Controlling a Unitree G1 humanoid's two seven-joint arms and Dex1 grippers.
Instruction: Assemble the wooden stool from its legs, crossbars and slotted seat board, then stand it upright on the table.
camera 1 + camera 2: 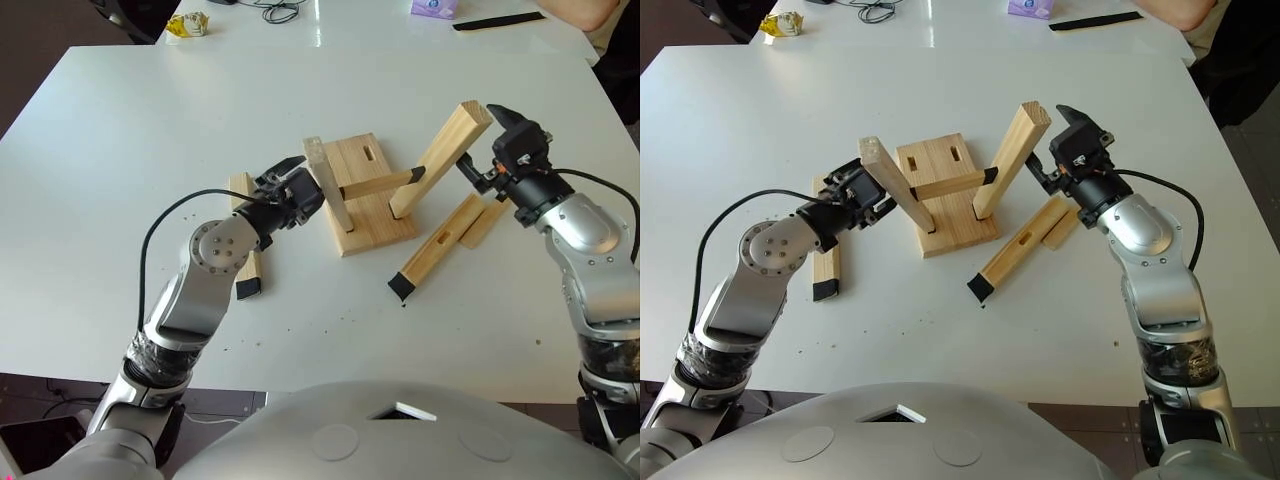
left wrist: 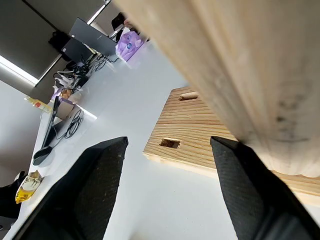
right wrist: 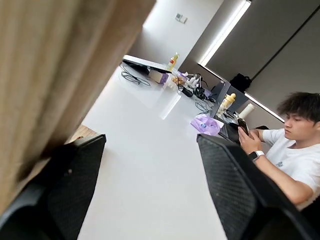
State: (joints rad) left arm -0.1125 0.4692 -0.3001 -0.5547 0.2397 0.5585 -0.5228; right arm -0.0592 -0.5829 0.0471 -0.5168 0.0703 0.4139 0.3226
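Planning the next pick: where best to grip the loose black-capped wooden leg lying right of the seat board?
I'd take the black-capped wooden leg mid-length, from above, across its long sides: it lies flat, and a short wooden bar crowds its far end.

White table (image 1: 120,150), faintly speckled with dark specks near its front edge. Seat board (image 1: 375,222), left leg (image 1: 328,190), right leg (image 1: 440,158) and crossbar (image 1: 375,187): pale honey wood with fine straight grain. The crossbar is black at one end, and the loose leg (image 1: 445,245) has a black tip. Left gripper (image 1: 300,185) and right gripper (image 1: 482,140): black, on silver-grey arms with black cables. At the far edge are what looks like a yellow wrapper (image 1: 188,24), a purple pack (image 1: 433,8) and a black strip (image 1: 498,21).
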